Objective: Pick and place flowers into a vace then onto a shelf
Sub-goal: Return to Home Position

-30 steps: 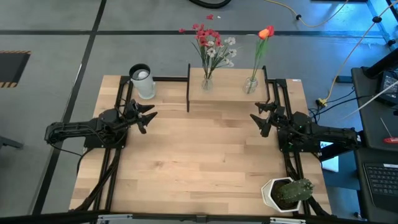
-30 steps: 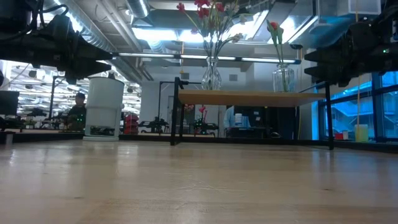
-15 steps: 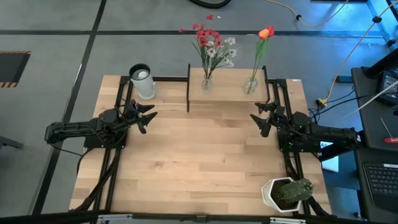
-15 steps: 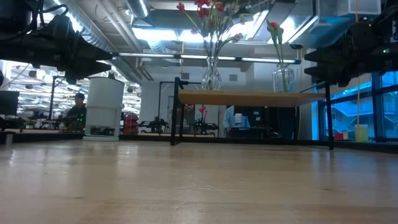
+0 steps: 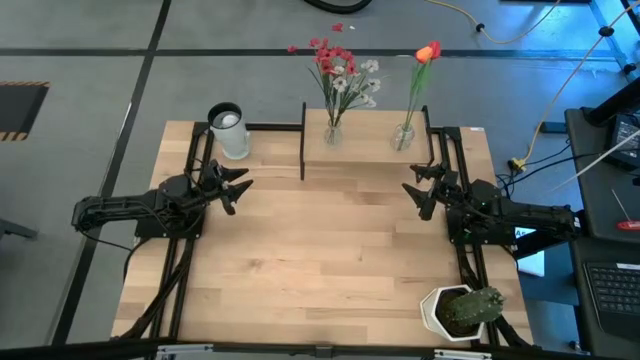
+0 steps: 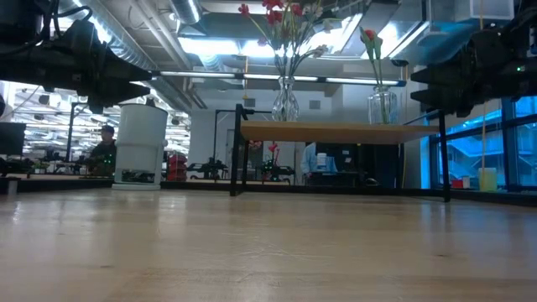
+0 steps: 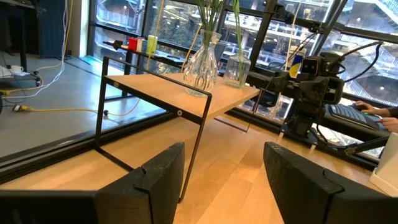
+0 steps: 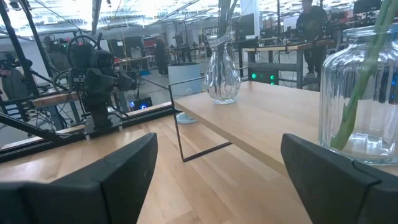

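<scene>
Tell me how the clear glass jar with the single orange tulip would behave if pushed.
Probably top-heavy: the tall orange tulip rises far above the clear glass jar, so a high push may tip it. Smooth glass likely slides easily on the light-wood shelf and could break if dropped.

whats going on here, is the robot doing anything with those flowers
Nothing is being handled right now. On the shelf at the table's far edge stand two glass vases: one vase holds red and white flowers, the other vase an orange tulip. The left gripper and right gripper hover near the table's sides, fingers open and empty, pointing toward the shelf.
</scene>
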### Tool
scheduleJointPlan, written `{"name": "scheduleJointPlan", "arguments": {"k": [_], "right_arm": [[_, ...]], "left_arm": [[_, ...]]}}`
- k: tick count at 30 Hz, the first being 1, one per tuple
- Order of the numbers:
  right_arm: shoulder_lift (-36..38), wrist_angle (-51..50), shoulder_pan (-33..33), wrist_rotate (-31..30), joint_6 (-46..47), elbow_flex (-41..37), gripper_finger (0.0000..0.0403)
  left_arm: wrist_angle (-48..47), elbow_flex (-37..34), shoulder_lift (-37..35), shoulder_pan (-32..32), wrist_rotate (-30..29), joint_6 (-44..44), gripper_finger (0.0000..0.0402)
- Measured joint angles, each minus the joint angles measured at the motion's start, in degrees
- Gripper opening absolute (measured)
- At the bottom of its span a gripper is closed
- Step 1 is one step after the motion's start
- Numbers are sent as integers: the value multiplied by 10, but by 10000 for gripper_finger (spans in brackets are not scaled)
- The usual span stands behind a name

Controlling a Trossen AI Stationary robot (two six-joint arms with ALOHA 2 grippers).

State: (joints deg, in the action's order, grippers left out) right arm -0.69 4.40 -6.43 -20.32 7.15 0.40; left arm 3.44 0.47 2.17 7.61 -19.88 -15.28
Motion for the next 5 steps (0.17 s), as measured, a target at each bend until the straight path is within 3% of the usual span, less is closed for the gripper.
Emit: {"name": "scheduleJointPlan", "arguments": {"k": [5], "right_arm": [[0,0,0,0,0,0,342]], "left_arm": [[0,0,0,0,0,0,212]]}}
